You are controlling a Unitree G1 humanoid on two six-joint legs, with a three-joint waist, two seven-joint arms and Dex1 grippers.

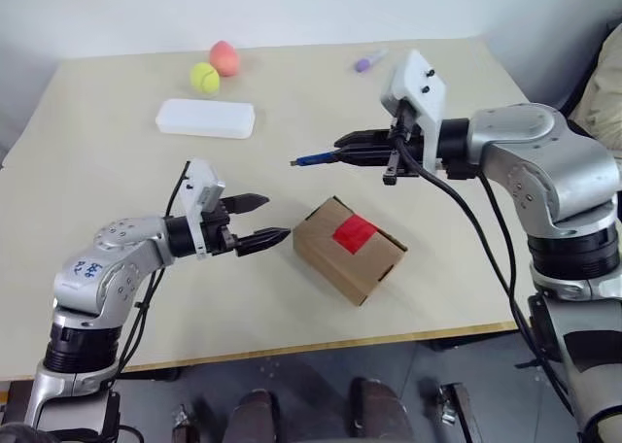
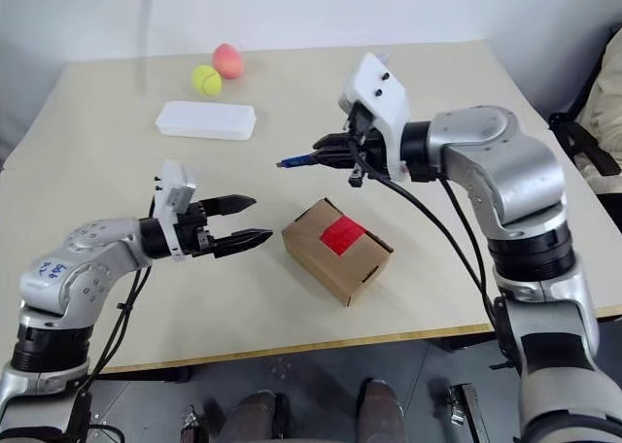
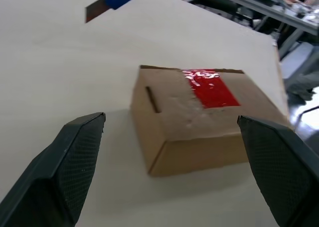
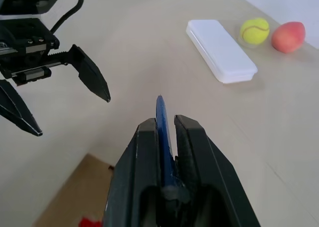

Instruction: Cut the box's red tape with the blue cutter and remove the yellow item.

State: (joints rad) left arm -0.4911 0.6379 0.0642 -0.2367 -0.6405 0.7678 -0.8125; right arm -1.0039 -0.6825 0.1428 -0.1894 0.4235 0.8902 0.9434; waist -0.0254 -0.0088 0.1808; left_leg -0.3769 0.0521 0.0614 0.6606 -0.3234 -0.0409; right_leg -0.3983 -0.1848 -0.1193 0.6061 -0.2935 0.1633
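Matte cardboard box (image 1: 348, 249), glossy red tape (image 1: 355, 232) on top, closed. Right tool (image 1: 342, 153) pinches slim blue cutter (image 1: 316, 157); left tool (image 1: 262, 220), textured pads, gapes wide near box.

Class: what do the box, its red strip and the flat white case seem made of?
The box: brown cardboard, matte and slightly dented. The red tape: probably plastic film, glossy with glints. The white case: likely smooth plastic, rounded corners.

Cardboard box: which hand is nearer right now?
Left. The left hand, open, sits level with the cardboard box, just off its left end, aimed at it. The right hand hangs above and behind the box, shut on the blue cutter.
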